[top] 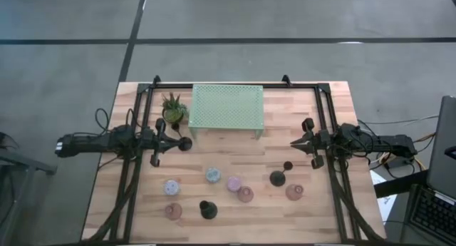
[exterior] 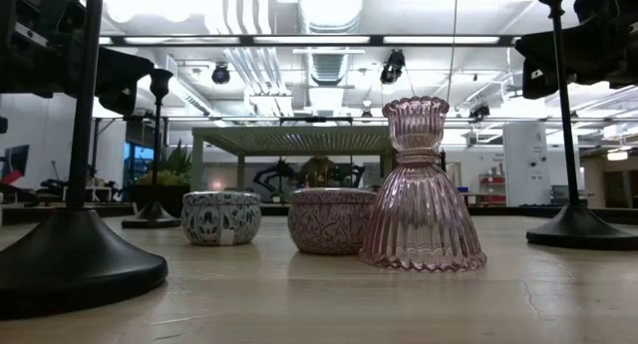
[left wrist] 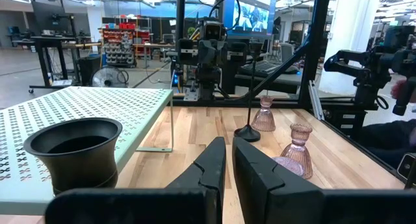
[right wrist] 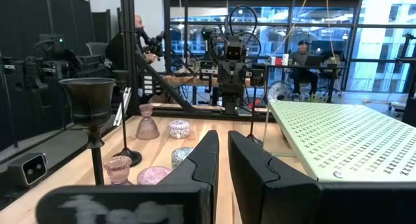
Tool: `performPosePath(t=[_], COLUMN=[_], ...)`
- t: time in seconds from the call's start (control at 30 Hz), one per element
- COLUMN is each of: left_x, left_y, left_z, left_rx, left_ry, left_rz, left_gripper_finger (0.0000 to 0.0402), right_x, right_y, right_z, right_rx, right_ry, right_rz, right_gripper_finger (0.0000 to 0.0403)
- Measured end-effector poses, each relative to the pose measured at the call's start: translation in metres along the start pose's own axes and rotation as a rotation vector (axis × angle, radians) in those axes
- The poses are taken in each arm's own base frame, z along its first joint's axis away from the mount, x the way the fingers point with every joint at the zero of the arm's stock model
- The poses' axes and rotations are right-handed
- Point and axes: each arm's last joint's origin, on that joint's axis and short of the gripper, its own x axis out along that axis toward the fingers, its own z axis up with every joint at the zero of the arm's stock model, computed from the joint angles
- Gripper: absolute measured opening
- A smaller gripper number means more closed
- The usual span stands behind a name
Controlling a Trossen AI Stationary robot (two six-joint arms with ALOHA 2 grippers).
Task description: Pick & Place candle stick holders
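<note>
While both grippers, left (top: 187, 143) and right (top: 295, 142), flank the green shelf (top: 226, 108) nearly closed and empty, no readable lettering shows on the holders (exterior: 421, 189).

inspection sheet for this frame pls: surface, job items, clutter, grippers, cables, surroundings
Surface: light wood table, no spills seen.
Job's things: short holders and black candlesticks spread over the front half; none on the mint-green shelf.
Clutter: small potted plant beside the shelf.
Grippers: left gripper and right gripper hover at the table's sides, near the shelf's front corners, fingers nearly closed, holding nothing.
Cables: wiring trails off the right edge behind the right arm.
Surroundings: open lab; seated person at a desk far behind.
</note>
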Motion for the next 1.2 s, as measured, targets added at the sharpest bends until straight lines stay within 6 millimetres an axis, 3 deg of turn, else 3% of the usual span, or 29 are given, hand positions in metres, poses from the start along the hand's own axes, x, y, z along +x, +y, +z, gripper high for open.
performPosePath(t=[0.23,0.43,0.63,0.87,0.97,1.2], left_x=[0.0,0.0,0.0,0.0,0.0,0.0], left_y=[0.0,0.0,0.0,0.0,0.0,0.0], left_z=[0.0,0.0,0.0,0.0,0.0,0.0], left_rx=[0.0,0.0,0.0,0.0,0.0,0.0], left_ry=[0.0,0.0,0.0,0.0,0.0,-0.001], left_rz=[0.0,0.0,0.0,0.0,0.0,0.0], left_gripper_finger=[0.0035,0.0035,0.0035,0.0035,0.0035,0.0035], right_x=[0.0,-0.001,-0.001,-0.003,-0.002,0.006], right_y=[0.0,0.001,0.004,0.013,0.013,0.019], right_z=[0.002,0.011,0.005,0.01,0.008,-0.005], right_rx=[0.005,0.248,0.36,0.498,0.517,0.527], right_ry=[-0.02,-0.111,0.02,0.061,0.078,0.201], right_rz=[0.003,0.034,0.129,0.424,0.409,0.377], right_gripper_finger=[0.0031,0.0031,0.0029,0.001,0.0009,0.0057])
